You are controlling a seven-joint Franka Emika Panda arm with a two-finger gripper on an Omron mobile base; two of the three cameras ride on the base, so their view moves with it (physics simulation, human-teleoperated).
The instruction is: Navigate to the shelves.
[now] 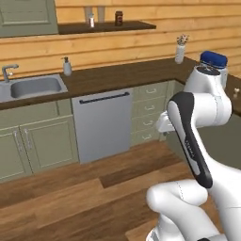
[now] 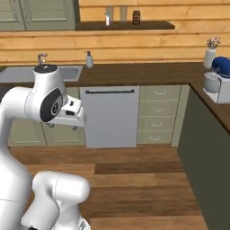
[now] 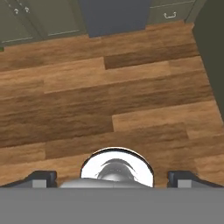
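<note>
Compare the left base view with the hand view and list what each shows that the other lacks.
Left base view alone: the shelves on the plank wall carrying a dark jar, the sink, a soap dispenser and the countertop.

Hand view alone: the gripper, jaws spread wide over bare floor.

Both: the wood floor, the dishwasher and the grey-green cabinets.

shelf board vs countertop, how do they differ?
The thin dark brown wooden shelf board hangs high on the plank wall; the thicker dark wood countertop sits lower on the grey-green cabinets. The shelf is short and straight; the countertop is longer and turns a corner. Both are dark wood carrying small items.
</note>
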